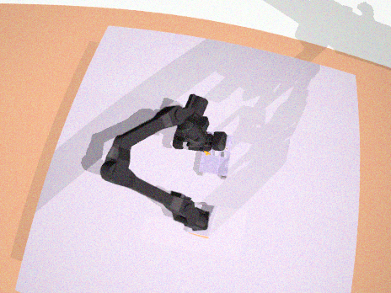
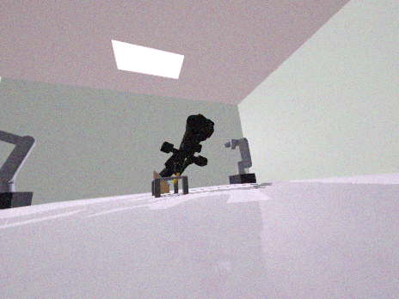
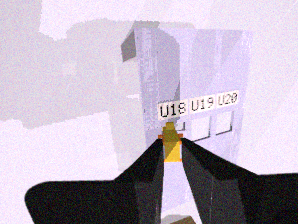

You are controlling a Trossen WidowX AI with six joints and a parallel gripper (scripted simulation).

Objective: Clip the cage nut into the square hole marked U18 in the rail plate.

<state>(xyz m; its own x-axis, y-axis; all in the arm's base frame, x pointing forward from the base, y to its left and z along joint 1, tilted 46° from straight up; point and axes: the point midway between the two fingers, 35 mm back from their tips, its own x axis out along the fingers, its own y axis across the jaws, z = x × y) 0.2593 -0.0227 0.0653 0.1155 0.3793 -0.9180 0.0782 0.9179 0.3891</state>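
- A pale tabletop (image 1: 274, 236) (image 2: 193, 249) (image 3: 75, 150) carries the work, with shadows across it
- The black arm (image 1: 143, 130) (image 2: 199, 127) bends in a wide angle seen from above, its wrist end over the rail plate
- Two grey arms (image 2: 17, 159) (image 2: 244, 152) stand on dark bases in the background
- The rail plate (image 1: 214, 165) (image 2: 183, 177) (image 3: 210, 60) is raised on short legs, with labels U18, U19 and U20 in a row
- The black fingers (image 2: 169, 169) are closed on the cage nut
- The yellow cage nut (image 1: 206, 152) (image 2: 176, 174) (image 3: 172, 151) is at the U18 hole (image 3: 181, 126), largely hiding it; from the side, yellow shows above and below the plate's edge, but whether the wings are hooked cannot be told
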